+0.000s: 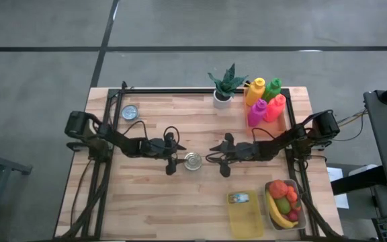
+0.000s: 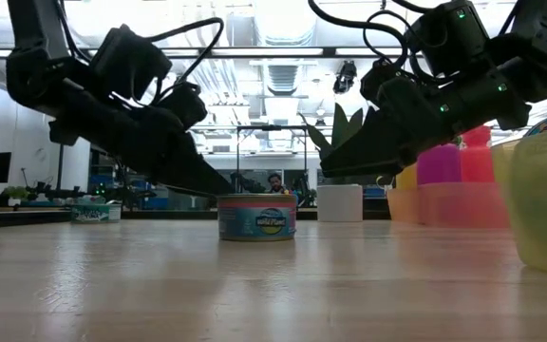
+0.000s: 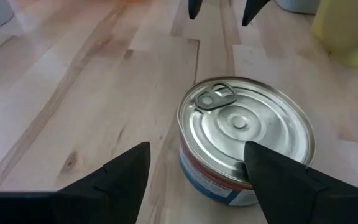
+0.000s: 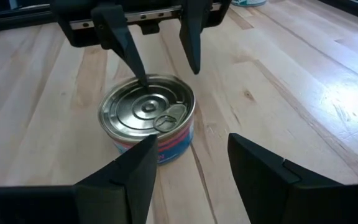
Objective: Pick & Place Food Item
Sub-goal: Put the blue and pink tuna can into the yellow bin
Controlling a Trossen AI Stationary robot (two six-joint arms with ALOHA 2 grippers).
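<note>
The tuna can (image 1: 193, 161) stands upright at frame centre between the left gripper (image 1: 172, 163) and right gripper (image 1: 223, 163) (both part-open, empty, the left one nearer).

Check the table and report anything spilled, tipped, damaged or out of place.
Nothing stands out. The tuna can stands upright and sealed mid-table between the left claw and right claw, both open, the left with a finger over its rim. The bottles and plant stand upright.

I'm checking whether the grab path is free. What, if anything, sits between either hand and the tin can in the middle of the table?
Nothing visible does. The tin can stands upright on bare wood between the left hand and the right hand, both with fingers apart, neither touching it.
</note>
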